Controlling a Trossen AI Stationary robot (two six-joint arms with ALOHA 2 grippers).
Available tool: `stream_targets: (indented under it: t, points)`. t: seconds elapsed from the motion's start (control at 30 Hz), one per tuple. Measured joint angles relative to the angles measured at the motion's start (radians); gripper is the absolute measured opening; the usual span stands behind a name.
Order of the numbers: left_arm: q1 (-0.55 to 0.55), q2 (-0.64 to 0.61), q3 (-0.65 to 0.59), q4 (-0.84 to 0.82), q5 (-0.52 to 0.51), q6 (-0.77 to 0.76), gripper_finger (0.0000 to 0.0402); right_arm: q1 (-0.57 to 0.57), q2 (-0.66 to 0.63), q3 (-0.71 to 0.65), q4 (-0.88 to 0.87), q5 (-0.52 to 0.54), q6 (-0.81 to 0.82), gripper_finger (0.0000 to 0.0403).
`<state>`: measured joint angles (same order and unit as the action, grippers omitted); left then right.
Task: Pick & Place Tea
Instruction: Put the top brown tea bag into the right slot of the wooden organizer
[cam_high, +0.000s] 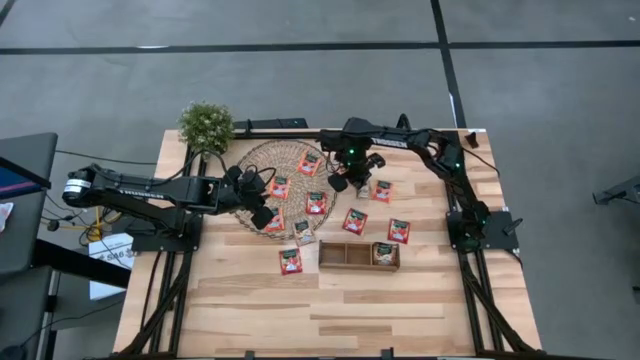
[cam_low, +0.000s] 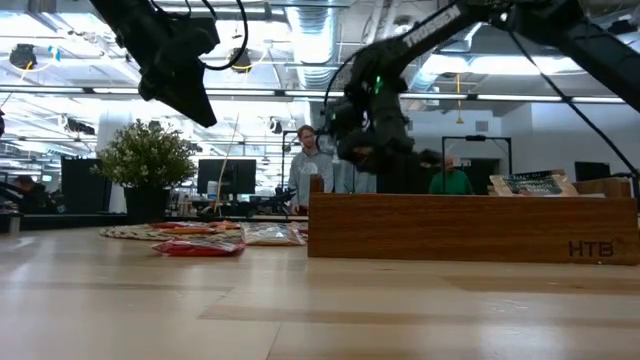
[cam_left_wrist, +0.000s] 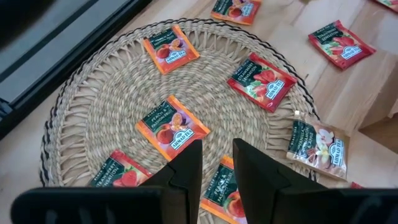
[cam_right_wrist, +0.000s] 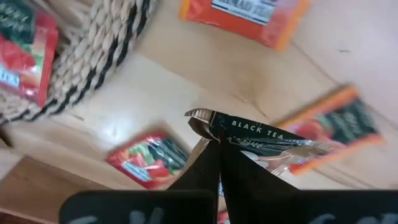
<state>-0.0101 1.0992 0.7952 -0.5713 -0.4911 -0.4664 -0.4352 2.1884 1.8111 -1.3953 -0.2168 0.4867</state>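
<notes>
While both dark arms reach in over the pale wooden worktop (cam_high: 330, 310), the round woven mat (cam_high: 262, 168) lies toward the far side, with a small green potted plant (cam_high: 206, 124) at the far left corner. Nearer the front edge sits a brown three-part wooden tray (cam_high: 345, 256), with one pale sachet (cam_high: 384, 254) lying in its right compartment; the other two compartments look bare. Left arm comes in from the left edge, its left pincer (cam_left_wrist: 216, 163) hanging above the mat's near-left part, fingers slightly parted with nothing between them. Right arm bends in from the right side, its right pincer (cam_right_wrist: 217, 152) raised off the worktop just beside the mat's right edge, fingers clenched on a dark sachet (cam_right_wrist: 264, 138) lettered "BLACK TEA", held by one edge and lifted clear of the wood. Red tea sachets (cam_high: 316, 203) lie scattered: several flat on the mat, seen from the left wrist as orange-red and red squares (cam_left_wrist: 173, 127), plus a pale one (cam_left_wrist: 318, 144) at the mat's rim. More red sachets lie on bare wood right of the mat (cam_high: 355, 221), between the mat and the tray, and one lies apart, left of the tray (cam_high: 290, 261). Low view shows people standing in the room beyond the worktop.
</notes>
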Motion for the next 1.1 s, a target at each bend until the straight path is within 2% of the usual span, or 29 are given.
stream_targets:
  t: [0.2,0.47,0.77,1.1]
  points:
    - [0.0,0.0,0.0,0.0,0.0,-0.001,0.0082,0.096,-0.142,0.001,-0.04,0.155,0.077,0.0]
    - [0.0,0.0,0.0,0.006,0.02,-0.008,0.0082,0.298,-0.291,0.002,-0.046,0.318,0.331,0.0]
    - [0.0,0.0,0.0,0.006,0.07,-0.091,0.0082,0.532,-0.303,-0.006,-0.137,0.477,0.638,0.0]
    - [-0.004,0.0,0.0,0.002,0.151,-0.156,0.0082,0.763,-0.301,-0.146,-0.143,0.505,1.032,0.0]
